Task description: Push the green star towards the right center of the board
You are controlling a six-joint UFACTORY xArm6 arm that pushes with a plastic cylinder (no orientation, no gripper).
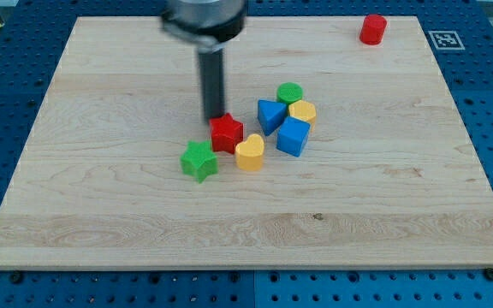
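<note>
No jaws exist on this arm: it ends in a plain dark rod that holds nothing, and my tip point(213, 117) rests on the wooden board point(101, 214) at the far left edge of the red star point(226, 133), touching it or very nearly so. Nearest in the scene lies the green star point(198, 161), left of the board's centre, sitting just near and left of the red star and well apart from the right side. Right beside it is the yellow heart point(250, 153), close against the red star's right. Farther right is a blue block point(294, 136), its shape hard to make out, with the blue triangle point(270, 115) just beyond it on the left. The yellow hexagon point(302, 112) sits against the blue block's far side, and the green cylinder point(290, 93) is just behind that. The red cylinder point(372, 29) stands alone at the far right corner.
</note>
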